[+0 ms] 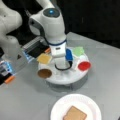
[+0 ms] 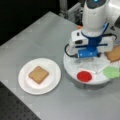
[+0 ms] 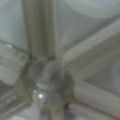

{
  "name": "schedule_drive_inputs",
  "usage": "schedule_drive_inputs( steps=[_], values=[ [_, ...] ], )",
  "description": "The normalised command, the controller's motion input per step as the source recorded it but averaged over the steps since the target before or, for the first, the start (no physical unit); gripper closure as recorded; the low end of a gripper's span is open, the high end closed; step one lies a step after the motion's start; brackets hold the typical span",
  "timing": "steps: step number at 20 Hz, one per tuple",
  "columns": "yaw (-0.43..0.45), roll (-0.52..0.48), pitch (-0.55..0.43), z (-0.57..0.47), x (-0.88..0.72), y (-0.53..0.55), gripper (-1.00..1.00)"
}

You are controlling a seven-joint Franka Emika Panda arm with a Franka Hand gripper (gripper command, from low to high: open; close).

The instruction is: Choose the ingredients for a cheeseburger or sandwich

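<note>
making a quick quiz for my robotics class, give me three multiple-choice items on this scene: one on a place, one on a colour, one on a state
1. Where is the gripper?
A. over the divided tray
B. over the paper plate
C. off the table

2. What colour is the disc on the tray's rim?
A. blue
B. red
C. black

3. What lies on the paper plate?
A. nothing
B. a full stack
C. one bread square

Key: 1 A, the arm hangs over the divided tray. 2 B, the red disc. 3 C, only one bread square lies on the paper plate.
</note>
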Motion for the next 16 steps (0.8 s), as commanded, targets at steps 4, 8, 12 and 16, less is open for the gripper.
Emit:
schedule_drive_inputs(
  steps=[4,8,12,16],
  values=[
    [0.2,0.133,0.194,0.03,0.21,-0.24,-1.0],
    [0.177,0.164,0.186,0.02,0.19,-0.22,-1.0],
    [0.172,0.155,0.164,0.02,0.19,-0.2,-1.0],
    [0.127,0.163,0.153,0.05,0.16,-0.18,-1.0]
  ],
)
